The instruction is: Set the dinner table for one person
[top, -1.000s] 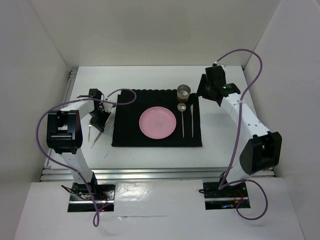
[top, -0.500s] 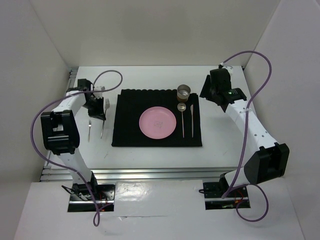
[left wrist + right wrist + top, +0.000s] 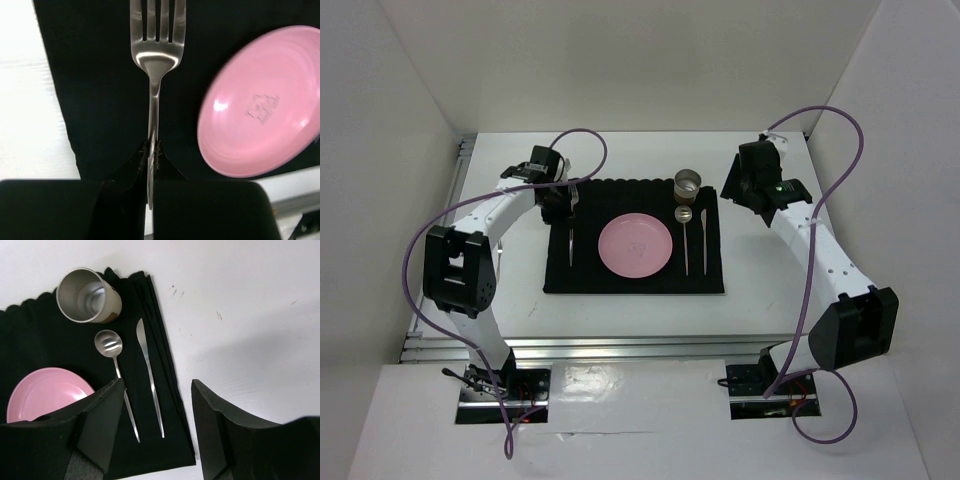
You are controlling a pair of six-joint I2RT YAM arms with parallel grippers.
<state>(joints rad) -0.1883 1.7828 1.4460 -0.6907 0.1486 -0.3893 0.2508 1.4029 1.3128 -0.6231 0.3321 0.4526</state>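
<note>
White arm links (image 3: 810,238), black joints (image 3: 460,278), purple cables (image 3: 820,107), black fingers (image 3: 100,425)

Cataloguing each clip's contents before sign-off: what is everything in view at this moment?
dinner table: one, white with silver rails, under everything
placemat: one, black ribbed, mid-table
plate: one, pink, centre of the placemat
cup: one, metal, upright, placemat's far right part
spoon: one, silver, on the placemat right of the plate
knife: one, silver, right of the spoon
forks: two, silver, one over the placemat left of the plate, a smaller one on the table left of the placemat
cables: two, purple, one along each arm
left hand: black, shut on the larger fork
right hand: black, open, empty, near the placemat's right edge
</note>
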